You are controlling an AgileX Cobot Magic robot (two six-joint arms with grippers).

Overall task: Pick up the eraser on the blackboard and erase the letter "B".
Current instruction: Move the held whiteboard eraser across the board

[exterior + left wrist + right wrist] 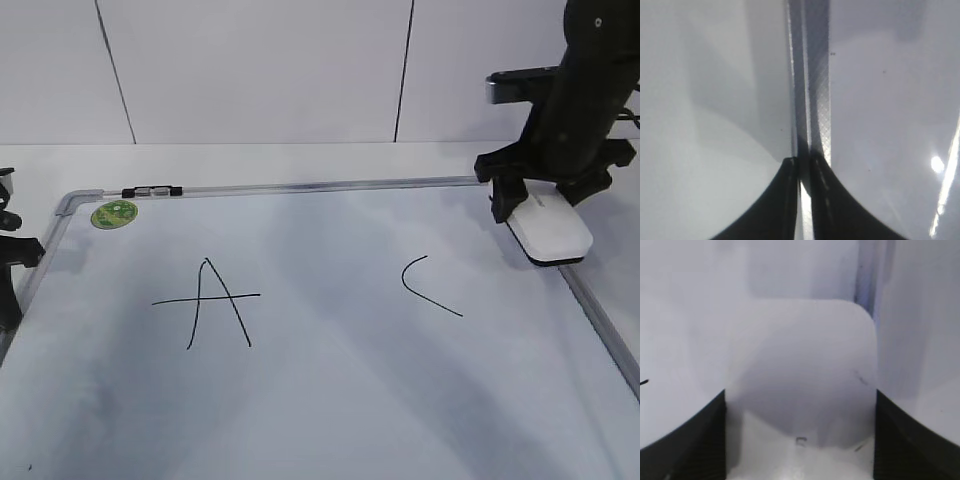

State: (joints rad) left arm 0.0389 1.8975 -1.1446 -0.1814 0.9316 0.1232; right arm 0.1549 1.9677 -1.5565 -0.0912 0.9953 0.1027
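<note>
Two letters are counted on the blackboard [330, 400] in the exterior view, a crossed A [208, 303] and a C [428, 286]; one eraser [548, 228] is seen at the far right edge, straddled by the right gripper [538, 200].

Left wrist view: the left gripper [804, 162] is seen shut over the frame strip [812, 75].

Right wrist view: the eraser [802, 365] is held between two spread fingers [700, 445].

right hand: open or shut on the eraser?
Shut. The right hand straddles the eraser, with no gap visible between each finger and the eraser's sides. The eraser is held above the blackboard.
</note>
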